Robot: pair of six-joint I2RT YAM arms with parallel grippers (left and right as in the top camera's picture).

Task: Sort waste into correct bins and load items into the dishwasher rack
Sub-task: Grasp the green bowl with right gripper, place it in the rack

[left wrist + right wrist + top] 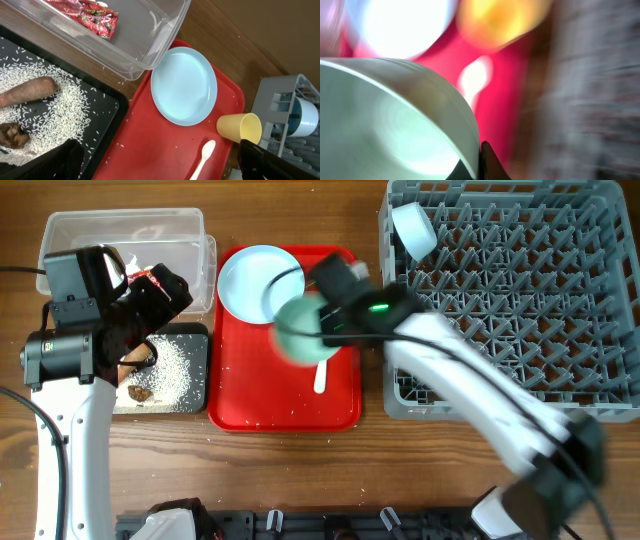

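Observation:
My right gripper (477,160) is shut on the rim of the pale green bowl (300,330), held above the red tray (240,405). The pale blue plate (184,85), white spoon (202,156) and yellow cup (240,127) lie on that tray. The white bowl (412,228) stands in the grey rack (520,300). My left gripper (165,170) is wide open and empty over the black tray (190,395), which holds rice (60,100), the sausage scrap (27,90) and a dark lump (12,135). The red wrapper (92,12) lies in the clear box (120,225). The napkin is out of view.
The rack stands right of the red tray, with my right arm reaching across its front left corner. The clear box and black tray sit left of the red tray. The right wrist view is blurred. Stray rice grains lie on the red tray.

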